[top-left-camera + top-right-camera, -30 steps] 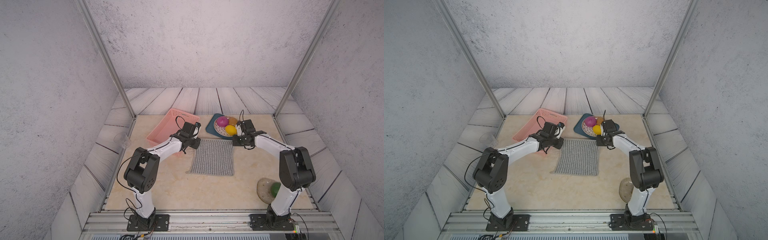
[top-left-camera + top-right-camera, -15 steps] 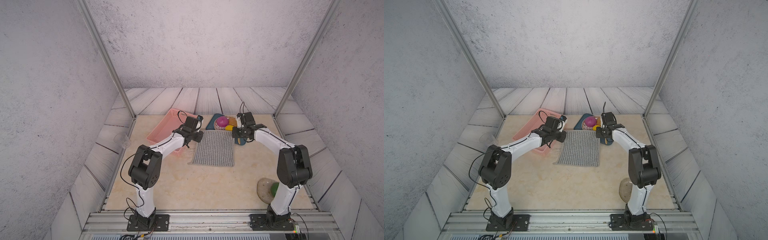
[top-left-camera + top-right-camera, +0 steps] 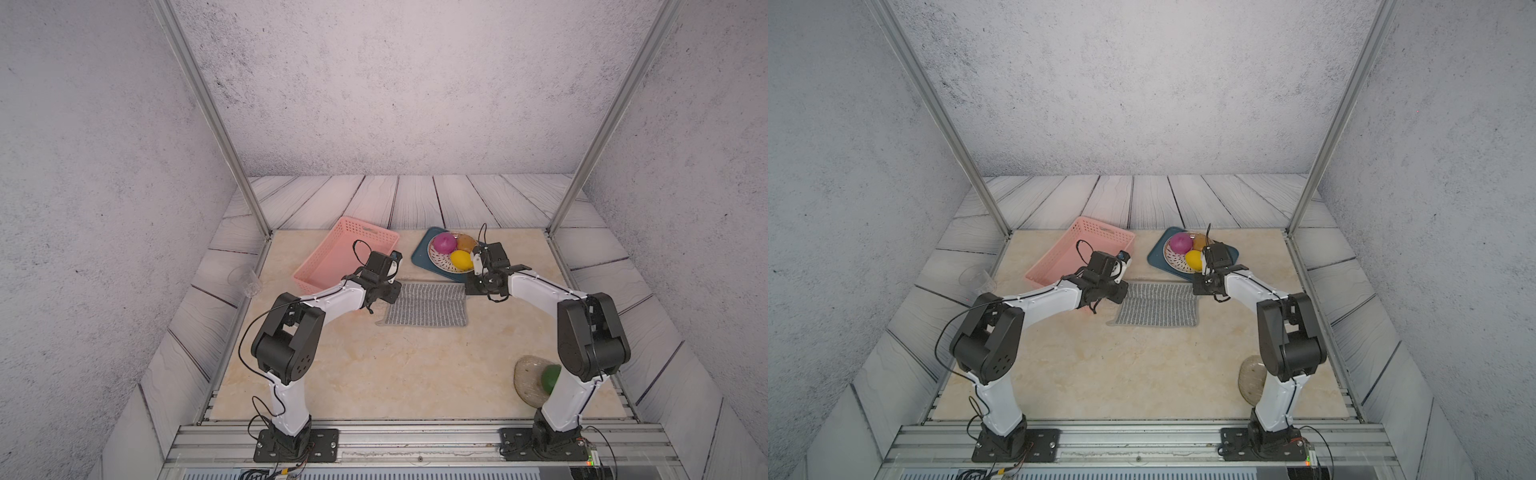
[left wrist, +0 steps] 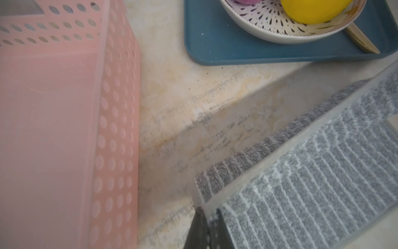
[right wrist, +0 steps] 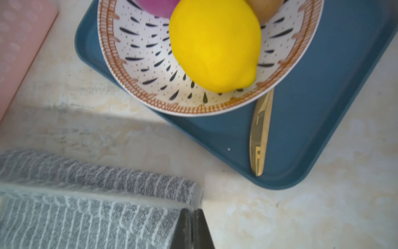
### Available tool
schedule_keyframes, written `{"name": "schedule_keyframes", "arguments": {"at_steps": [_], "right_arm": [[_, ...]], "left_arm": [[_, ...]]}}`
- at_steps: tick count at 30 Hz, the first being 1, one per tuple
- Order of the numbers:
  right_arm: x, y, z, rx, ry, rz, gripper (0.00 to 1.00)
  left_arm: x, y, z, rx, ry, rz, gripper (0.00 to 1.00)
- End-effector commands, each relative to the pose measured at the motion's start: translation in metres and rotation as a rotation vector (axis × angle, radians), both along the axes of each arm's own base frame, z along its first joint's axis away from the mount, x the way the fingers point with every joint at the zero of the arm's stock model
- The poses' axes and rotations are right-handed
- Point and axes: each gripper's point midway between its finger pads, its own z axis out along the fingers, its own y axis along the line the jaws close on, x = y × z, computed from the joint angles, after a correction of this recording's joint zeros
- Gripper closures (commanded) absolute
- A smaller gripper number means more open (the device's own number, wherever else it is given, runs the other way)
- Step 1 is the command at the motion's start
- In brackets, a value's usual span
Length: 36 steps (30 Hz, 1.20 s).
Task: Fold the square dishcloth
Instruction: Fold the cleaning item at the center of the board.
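The square dishcloth (image 3: 424, 307) (image 3: 1156, 307) is grey with fine white stripes and lies mid-table, its far edge raised off the surface. My left gripper (image 3: 388, 293) (image 3: 1119, 293) is shut on its far left corner; in the left wrist view the tips (image 4: 207, 217) pinch the pale trim of the dishcloth (image 4: 312, 183). My right gripper (image 3: 471, 286) (image 3: 1198, 286) is shut on the far right corner; in the right wrist view the tips (image 5: 192, 212) clamp the dishcloth (image 5: 86, 215) at its trim. A lower layer of cloth shows beneath the lifted edge.
A pink basket (image 3: 345, 253) stands just beyond the left gripper. A blue tray (image 3: 419, 259) carries a patterned bowl (image 5: 133, 71) with a lemon (image 5: 215, 45) and a gold knife (image 5: 260, 133). A clear cup (image 3: 245, 280) sits far left. A speckled round mat (image 3: 528, 384) lies by the right arm's base.
Both grippers lifted the cloth's far corners, first up and away, then back toward the near side. The cloth now looks shorter front to back.
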Motion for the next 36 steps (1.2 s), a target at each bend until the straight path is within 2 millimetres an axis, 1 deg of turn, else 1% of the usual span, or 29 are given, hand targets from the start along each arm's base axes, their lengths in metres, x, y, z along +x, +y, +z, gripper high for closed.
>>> {"name": "schedule_keyframes", "arguments": {"at_steps": [1, 7, 10, 15, 16, 21, 24, 29, 33, 36], "right_arm": [[-0.004, 0.007, 0.02, 0.063, -0.058, 0.002, 1.0], [-0.022, 0.011, 0.009, 0.08, -0.026, 0.005, 1.0], [-0.029, 0.01, 0.004, 0.079, -0.011, -0.001, 1.0], [-0.035, 0.009, 0.0, 0.076, 0.002, -0.005, 1.0], [-0.037, 0.009, -0.001, 0.076, 0.004, -0.004, 1.0], [-0.04, 0.011, -0.006, 0.072, 0.02, -0.003, 1.0], [-0.044, 0.014, -0.007, 0.075, 0.026, 0.0, 0.99], [-0.053, 0.019, -0.009, 0.106, 0.034, 0.004, 0.96], [-0.062, 0.022, -0.013, 0.13, 0.049, 0.0, 0.92], [-0.07, 0.023, -0.016, 0.142, 0.059, -0.003, 0.85]], "left_arm": [[-0.003, 0.0, 0.021, -0.054, -0.055, 0.005, 1.0], [-0.016, 0.001, 0.01, -0.041, -0.027, 0.002, 1.0], [-0.021, 0.003, 0.006, -0.037, -0.014, 0.007, 1.0], [-0.032, 0.003, 0.006, -0.069, -0.004, 0.011, 1.0], [-0.035, 0.002, 0.006, -0.079, 0.0, 0.007, 0.98], [-0.043, 0.001, -0.002, -0.095, 0.025, 0.002, 0.82], [-0.05, 0.001, -0.007, -0.107, 0.048, -0.005, 0.75], [-0.063, -0.005, -0.009, -0.154, 0.078, -0.044, 0.74], [-0.071, -0.003, -0.012, -0.163, 0.098, -0.049, 0.74], [-0.078, 0.0, -0.015, -0.166, 0.109, -0.042, 0.72]]}}
